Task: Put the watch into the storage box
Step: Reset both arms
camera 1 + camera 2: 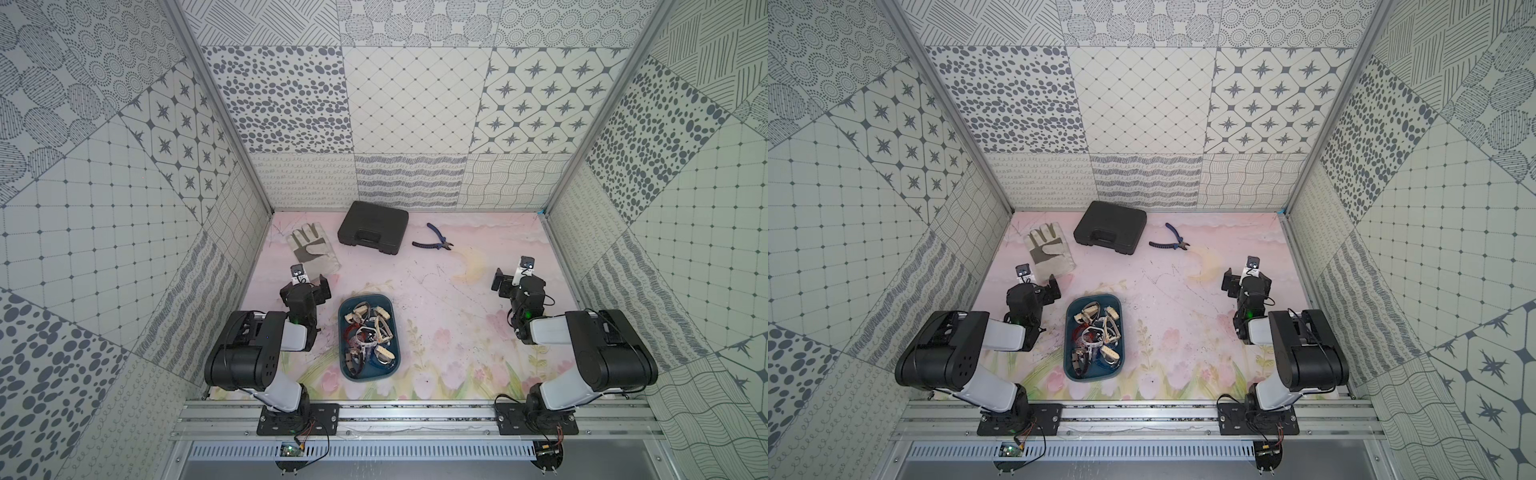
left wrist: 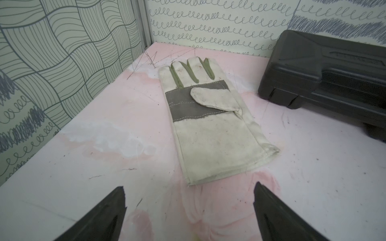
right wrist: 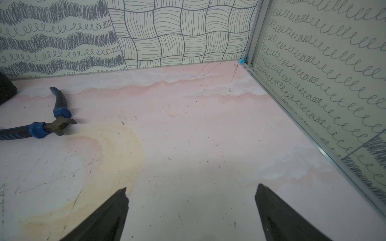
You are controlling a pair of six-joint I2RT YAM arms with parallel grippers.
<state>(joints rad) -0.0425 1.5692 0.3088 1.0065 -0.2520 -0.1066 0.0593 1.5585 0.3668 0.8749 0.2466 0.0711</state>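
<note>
The storage box (image 1: 347, 372) (image 1: 1069, 368), a shallow dark teal tray, sits on the pink mat near the front, between the two arms. Several watches (image 1: 368, 335) (image 1: 1094, 335) lie heaped inside it, and every watch I see is in there. My left gripper (image 1: 304, 286) (image 1: 1036, 286) (image 2: 190, 185) hangs open and empty just left of the box's far end, facing a work glove. My right gripper (image 1: 515, 282) (image 1: 1246, 282) (image 3: 192, 186) is open and empty over bare mat, well to the right of the box. Neither wrist view shows the box.
A cream and grey work glove (image 1: 313, 249) (image 2: 208, 125) lies at the back left. A closed black hard case (image 1: 372, 227) (image 2: 325, 75) stands at the back middle. Blue-handled pliers (image 1: 432, 241) (image 3: 52, 125) lie right of the case. Patterned walls close in three sides.
</note>
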